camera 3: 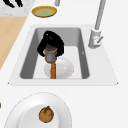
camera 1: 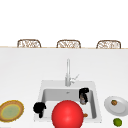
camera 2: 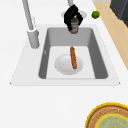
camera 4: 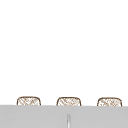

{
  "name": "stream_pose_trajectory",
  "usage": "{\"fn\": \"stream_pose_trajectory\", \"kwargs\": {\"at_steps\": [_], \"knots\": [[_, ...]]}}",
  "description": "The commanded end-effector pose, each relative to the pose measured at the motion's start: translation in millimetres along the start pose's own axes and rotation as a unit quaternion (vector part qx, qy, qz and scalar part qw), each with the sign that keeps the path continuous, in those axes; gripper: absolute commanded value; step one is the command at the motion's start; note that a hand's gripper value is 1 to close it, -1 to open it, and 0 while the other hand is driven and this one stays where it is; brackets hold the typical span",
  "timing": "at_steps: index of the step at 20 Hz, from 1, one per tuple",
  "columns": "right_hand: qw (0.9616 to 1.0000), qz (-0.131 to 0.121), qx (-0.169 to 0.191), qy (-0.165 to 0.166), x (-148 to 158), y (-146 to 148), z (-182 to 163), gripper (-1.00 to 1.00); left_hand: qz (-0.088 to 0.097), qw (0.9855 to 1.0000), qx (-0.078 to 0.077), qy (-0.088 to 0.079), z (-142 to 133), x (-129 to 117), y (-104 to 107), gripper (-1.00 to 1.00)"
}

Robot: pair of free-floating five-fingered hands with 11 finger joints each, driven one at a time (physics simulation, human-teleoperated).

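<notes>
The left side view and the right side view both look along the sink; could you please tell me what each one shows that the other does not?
The left side view alone shows a lime on the counter beyond the sink. The right side view alone shows a white plate holding a small orange fruit in the foreground. Both share the sink, the faucet, the yellow plate, the white dish in the basin with a carrot across it, and a robot hand curled round a cup above the basin.
</notes>
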Motion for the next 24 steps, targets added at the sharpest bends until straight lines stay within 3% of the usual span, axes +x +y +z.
{"fn": "stream_pose_trajectory", "kwargs": {"at_steps": [1,4,15,24], "knots": [[0.9996,-0.026,-0.010,-0.009,-2.5,-6.4,34.5,1.00,0.000,1.0000,0.000,0.000,0.0,0.0,0.0,0.00],[0.9996,-0.020,-0.018,-0.011,-7.1,-14.1,61.6,1.00,0.000,1.0000,0.000,0.000,0.0,0.0,0.0,0.00],[0.9980,-0.044,-0.023,-0.040,-26.2,-19.4,155.2,1.00,0.000,1.0000,0.000,0.000,0.0,0.0,0.0,0.00],[0.9966,-0.055,-0.028,-0.055,-61.2,-19.7,208.1,1.00,0.000,1.0000,0.000,0.000,0.0,0.0,0.0,0.00]]}}
